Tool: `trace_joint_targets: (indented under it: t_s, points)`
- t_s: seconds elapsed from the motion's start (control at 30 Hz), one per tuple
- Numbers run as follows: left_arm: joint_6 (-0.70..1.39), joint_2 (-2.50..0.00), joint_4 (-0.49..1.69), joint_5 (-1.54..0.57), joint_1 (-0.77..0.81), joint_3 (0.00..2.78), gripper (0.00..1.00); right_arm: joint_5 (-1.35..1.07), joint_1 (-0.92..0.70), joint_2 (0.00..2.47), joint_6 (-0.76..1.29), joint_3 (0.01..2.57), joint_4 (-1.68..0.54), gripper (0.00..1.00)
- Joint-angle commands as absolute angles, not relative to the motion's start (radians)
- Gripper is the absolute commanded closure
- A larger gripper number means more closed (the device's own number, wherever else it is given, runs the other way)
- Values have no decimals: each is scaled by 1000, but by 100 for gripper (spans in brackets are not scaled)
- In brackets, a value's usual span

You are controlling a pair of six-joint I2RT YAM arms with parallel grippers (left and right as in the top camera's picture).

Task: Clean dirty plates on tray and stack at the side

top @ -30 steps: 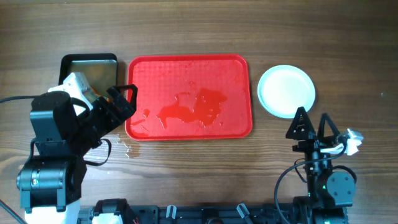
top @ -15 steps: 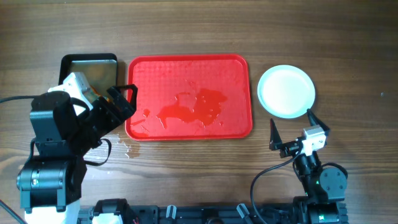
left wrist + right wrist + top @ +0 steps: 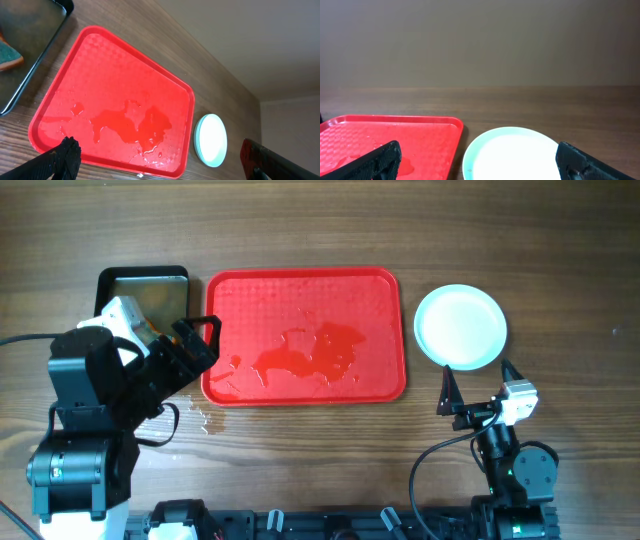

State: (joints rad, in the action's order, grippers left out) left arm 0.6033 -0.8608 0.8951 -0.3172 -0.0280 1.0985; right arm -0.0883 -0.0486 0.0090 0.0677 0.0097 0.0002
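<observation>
tray (image 3: 260, 305): red plastic, rectangular, wet | plates (image 3: 461, 327): round white stack

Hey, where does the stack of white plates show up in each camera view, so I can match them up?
Overhead: the plates sit right of centre, just right of the tray.
Left wrist: the plates are lower right, past the tray's corner.
Right wrist: the plates are bottom centre-right, cut by the lower edge.
Shared landmark: the red tray, beside the plates in every view.
</observation>
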Motion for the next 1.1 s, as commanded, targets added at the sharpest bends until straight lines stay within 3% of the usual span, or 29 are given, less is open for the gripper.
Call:
trace_joint_targets:
  t_s: [0.0, 0.2, 0.27, 0.43, 0.47, 0.57, 0.7, 0.83, 0.9, 1.07]
  points:
    - [583, -859, 893, -332, -23, 1098, 0, -65, -47, 2, 77, 5, -1, 0]
    - [583, -859, 893, -332, -23, 1098, 0, -75, -47, 2, 87, 5, 0, 0]
    - [583, -859, 893, -332, -23, 1098, 0, -78, -47, 2, 240, 5, 1, 0]
    - [583, -859, 893, -332, -23, 1098, 0, -88, -47, 2, 1040, 5, 3, 0]
    - [583, -859, 893, -332, -23, 1098, 0, -86, -47, 2, 1411, 5, 4, 0]
    - [583, -859, 893, -332, -23, 1098, 0, -62, -47, 2, 2067, 5, 4, 0]
    - [583, -859, 893, -332, -23, 1098, 0, 124, -47, 2, 2072, 5, 136, 0]
    - [583, -859, 893, -332, -23, 1098, 0, 125, -47, 3, 2022, 5, 17, 0]
    - [583, -859, 893, -332, -23, 1098, 0, 125, -47, 3, 1745, 5, 17, 0]
    - [583, -859, 893, -332, -23, 1098, 0, 47, -47, 3, 480, 5, 9, 0]
